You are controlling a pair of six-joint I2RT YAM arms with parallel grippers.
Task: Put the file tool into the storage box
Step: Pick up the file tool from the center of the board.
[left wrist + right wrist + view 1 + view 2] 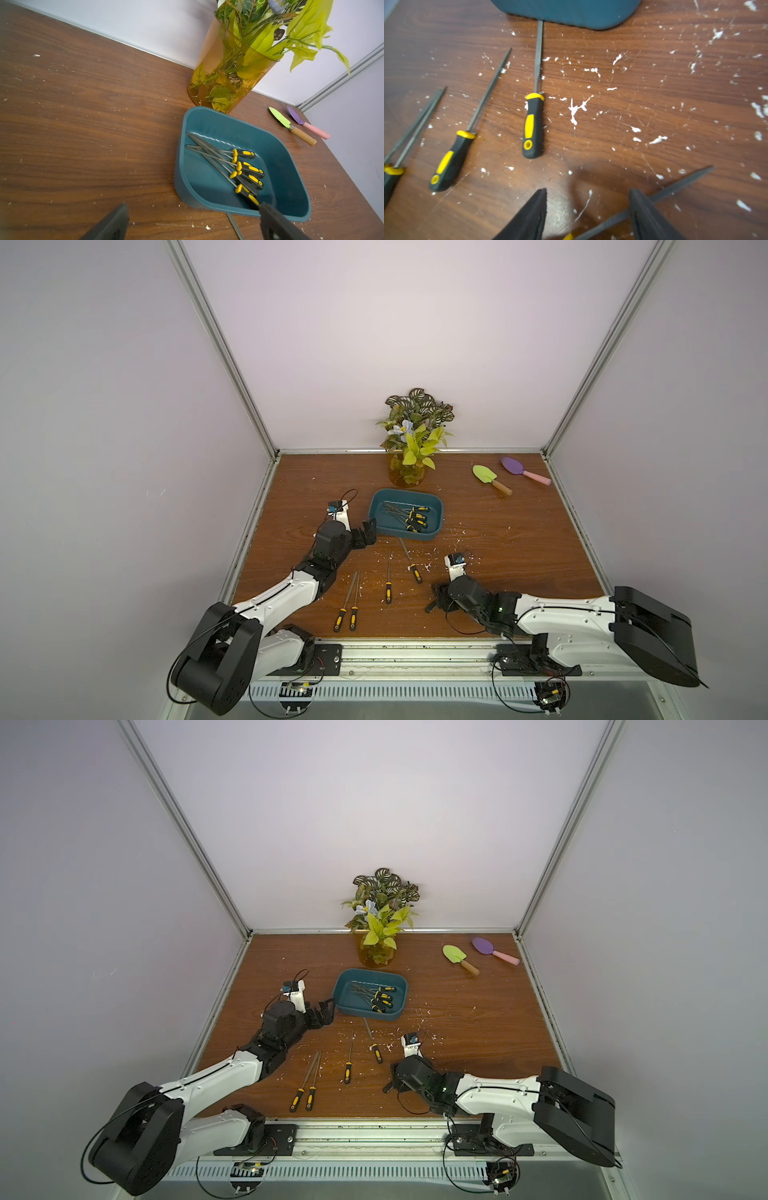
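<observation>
The storage box (432, 517) (345, 1006) is a dark teal tub at mid-table, with several black-and-yellow file tools (411, 516) (239, 166) lying inside. More file tools lie loose in front of it: one (411, 562) (532, 124) with its tip at the box's near wall, one (388, 585) beside it, and a pair (349, 608) further left. My right gripper (436, 600) (588, 190) is open, low over the table, straddling another file tool (675, 187) whose shaft runs between its fingers. My left gripper (368, 533) (193, 204) is open and empty at the box's left end.
An amber vase (406, 475) (218, 83) of leaves stands just behind the box. A green trowel (490, 477) and a purple trowel (524, 472) lie at the back right. White flecks (577, 110) dot the wooden table (519, 551). Walls close three sides.
</observation>
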